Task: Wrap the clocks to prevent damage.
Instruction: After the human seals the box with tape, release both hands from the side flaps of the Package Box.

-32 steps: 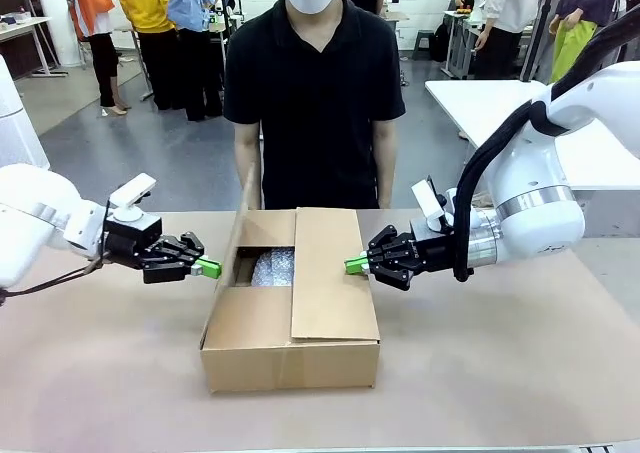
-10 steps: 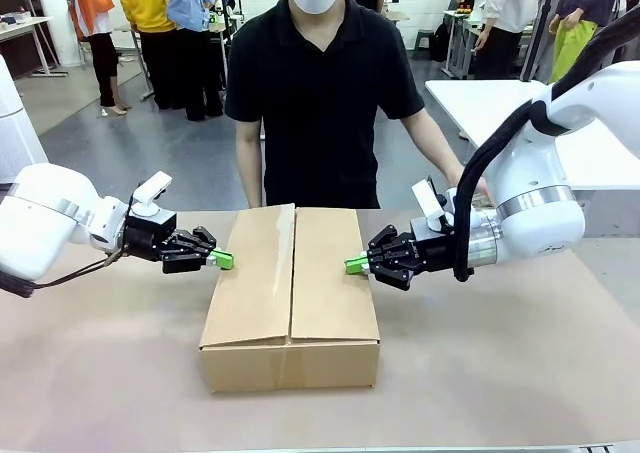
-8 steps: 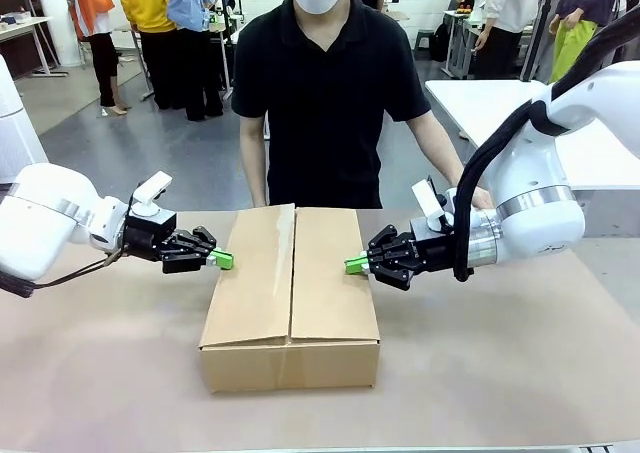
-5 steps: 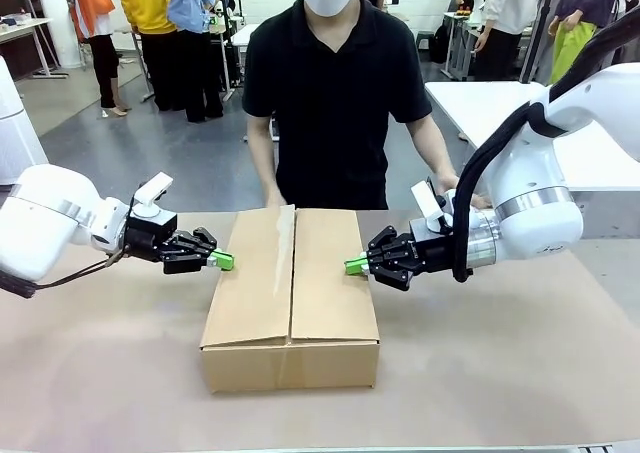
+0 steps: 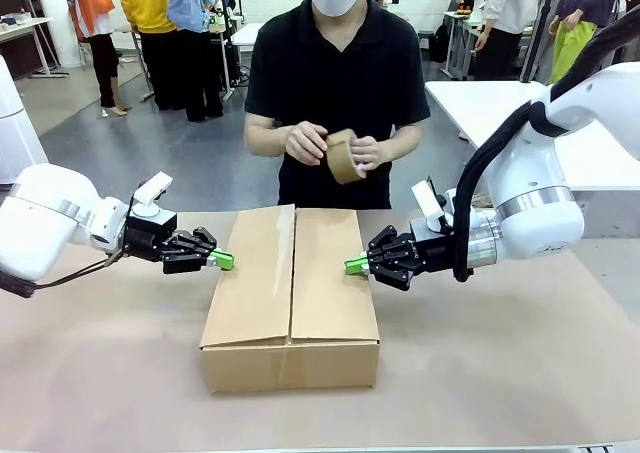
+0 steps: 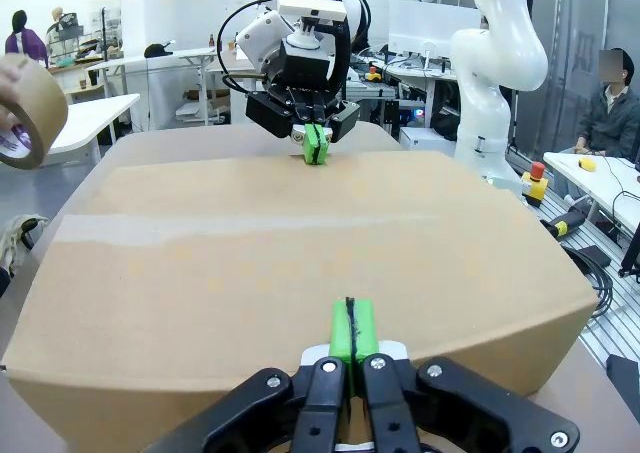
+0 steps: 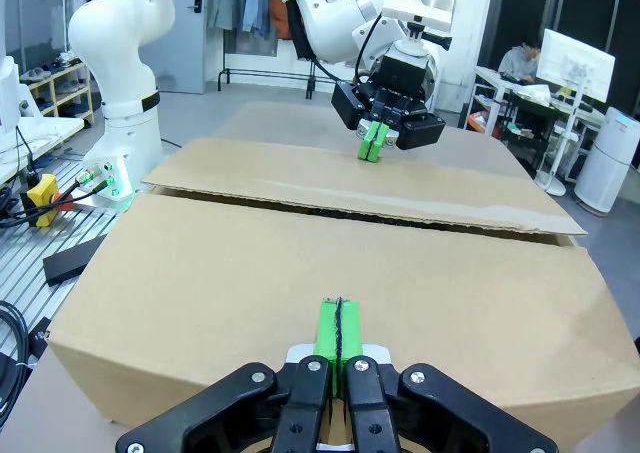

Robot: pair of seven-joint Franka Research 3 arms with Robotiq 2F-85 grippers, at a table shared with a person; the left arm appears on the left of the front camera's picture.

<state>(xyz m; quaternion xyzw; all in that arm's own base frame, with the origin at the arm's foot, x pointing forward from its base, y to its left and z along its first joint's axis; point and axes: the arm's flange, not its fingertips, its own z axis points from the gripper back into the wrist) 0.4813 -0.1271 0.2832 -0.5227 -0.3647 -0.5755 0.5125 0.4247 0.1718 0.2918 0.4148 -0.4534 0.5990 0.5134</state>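
Observation:
A closed cardboard box (image 5: 290, 293) sits mid-table, both top flaps down; the clocks are hidden inside it. My left gripper (image 5: 222, 260) is shut, its green tips against the left flap's outer edge. My right gripper (image 5: 353, 264) is shut too, tips on the right flap's edge. From the left wrist, my left gripper (image 6: 350, 331) rests on the box (image 6: 280, 243), with the right gripper (image 6: 316, 145) opposite. From the right wrist, my right gripper (image 7: 339, 333) lies on the box (image 7: 300, 273), facing the left gripper (image 7: 373, 141). The person holds a brown tape roll (image 5: 343, 156) in both hands at chest height.
Brown paper covers the table (image 5: 500, 373), with open room in front of the box and to both sides. The tape roll (image 6: 30, 123) shows at the left edge of the left wrist view. Other people and tables stand far behind.
The left flap, open over bubble wrap 3.2 s ago, now lies shut with my left gripper moved up to it. The person has raised a tape roll. Both grippers held still this last second.

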